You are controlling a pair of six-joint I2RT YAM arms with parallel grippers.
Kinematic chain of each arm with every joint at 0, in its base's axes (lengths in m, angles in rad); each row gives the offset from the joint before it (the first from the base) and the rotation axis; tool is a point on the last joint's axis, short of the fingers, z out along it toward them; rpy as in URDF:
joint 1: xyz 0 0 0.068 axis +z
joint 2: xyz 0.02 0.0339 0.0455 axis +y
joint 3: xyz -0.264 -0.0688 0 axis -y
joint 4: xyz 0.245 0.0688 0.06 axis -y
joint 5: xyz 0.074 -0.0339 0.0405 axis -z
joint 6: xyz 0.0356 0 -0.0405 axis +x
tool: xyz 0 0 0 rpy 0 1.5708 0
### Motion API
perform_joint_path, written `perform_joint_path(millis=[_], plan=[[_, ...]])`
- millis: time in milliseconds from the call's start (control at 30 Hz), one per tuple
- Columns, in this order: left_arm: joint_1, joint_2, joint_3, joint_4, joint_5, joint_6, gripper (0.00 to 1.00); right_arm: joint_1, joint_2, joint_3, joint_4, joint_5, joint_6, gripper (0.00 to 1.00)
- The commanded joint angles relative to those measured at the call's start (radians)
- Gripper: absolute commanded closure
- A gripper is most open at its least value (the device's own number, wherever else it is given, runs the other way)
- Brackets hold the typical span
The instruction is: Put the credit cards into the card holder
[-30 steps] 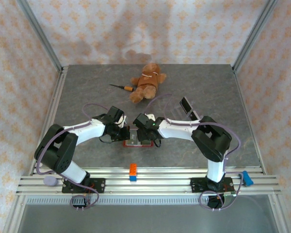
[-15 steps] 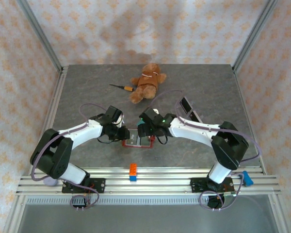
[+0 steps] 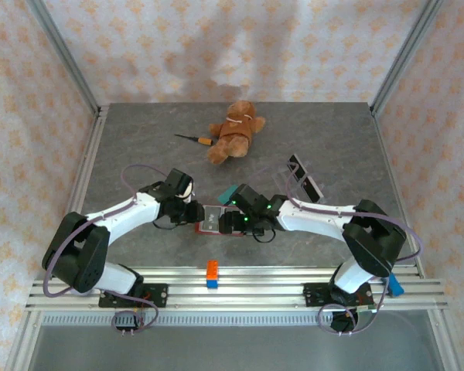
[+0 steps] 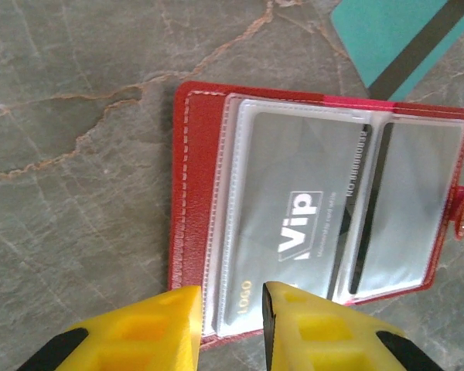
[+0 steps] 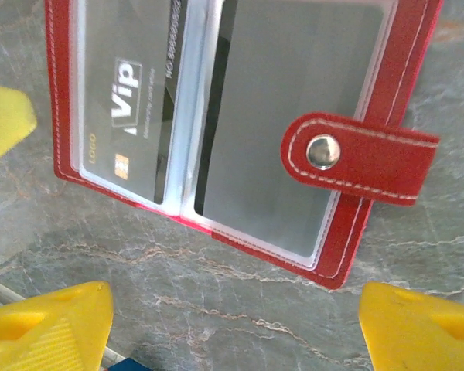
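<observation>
An open red card holder [image 4: 201, 193] lies on the grey desk [image 4: 77, 193] with a grey card [image 4: 301, 232] in its clear sleeve. A teal card [image 4: 387, 39] lies just beyond it. The left end effector [image 4: 232, 297], its yellow fingers slightly apart, is over the holder's near edge.

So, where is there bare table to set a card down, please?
Bare table lies left of the screwdriver, and right of the teddy bear behind the acrylic stand. It is crowded around the open card holder, with the left gripper, right gripper and teal card.
</observation>
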Motion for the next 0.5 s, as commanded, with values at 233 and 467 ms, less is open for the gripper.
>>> perform_joint_path(millis=[233,467], plan=[[0.017,0.009,-0.048,0.031,-0.059,-0.006,0.71,-0.006,-0.015,-0.037,0.112,-0.020,0.091,0.18],[0.025,0.025,-0.070,0.064,-0.046,-0.015,0.73,-0.017,0.009,-0.022,0.110,-0.008,0.075,0.19]])
